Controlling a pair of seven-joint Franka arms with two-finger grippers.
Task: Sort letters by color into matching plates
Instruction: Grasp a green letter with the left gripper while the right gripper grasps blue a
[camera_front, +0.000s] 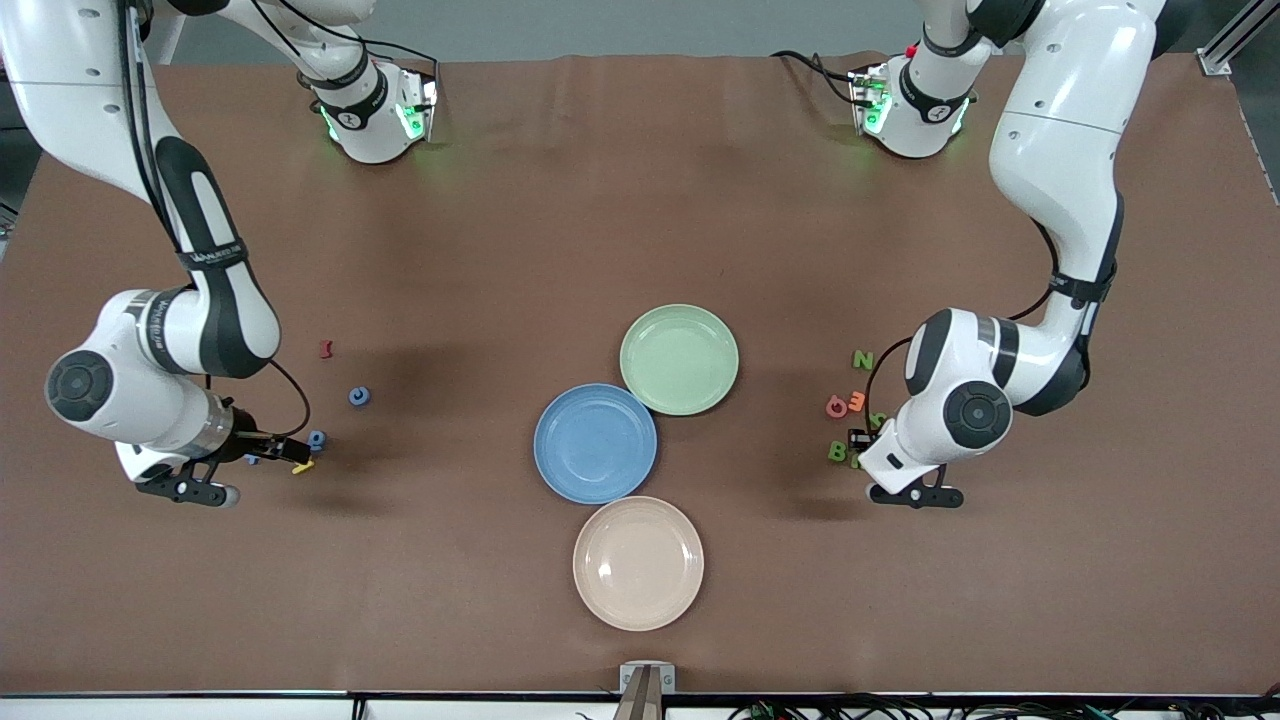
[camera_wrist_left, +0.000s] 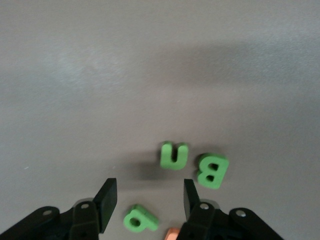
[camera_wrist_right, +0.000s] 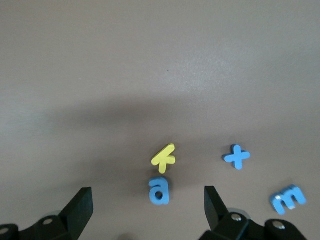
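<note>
My right pincer (camera_front: 300, 462) hovers over the tabletop (camera_front: 500, 220), well off from the blue plate (camera_front: 595, 443) toward my right arm's end, fingers spread wide with nothing between them. In its wrist view a blue "a" (camera_wrist_right: 159, 190) lies in the gap between the fingers, a yellow arrow-like piece (camera_wrist_right: 163, 157) touching it just ahead, a blue plus (camera_wrist_right: 237, 157) and a blue "m" (camera_wrist_right: 288, 198) off to one side. Another blue letter (camera_front: 359, 396) and a small red piece (camera_front: 325, 349) lie farther from the front camera than this pincer.

The blue plate is bare; the pale green plate (camera_front: 679, 359) touches it on the side toward my bases, also bare, and a cream plate (camera_front: 638, 563) lies just nearer the front camera.

My left pincer (camera_wrist_left: 147, 202) is down among the letters well off from the blue plate toward my left arm's end, fingers partly closed around a green "p"-shaped letter (camera_wrist_left: 140, 219), not touching it. A green "u" (camera_wrist_left: 174, 155) and green "B" (camera_wrist_left: 212, 171) lie just ahead; an orange piece (camera_wrist_left: 172, 234) peeks beside one finger. A green "N" (camera_front: 863, 360) lies apart.
</note>
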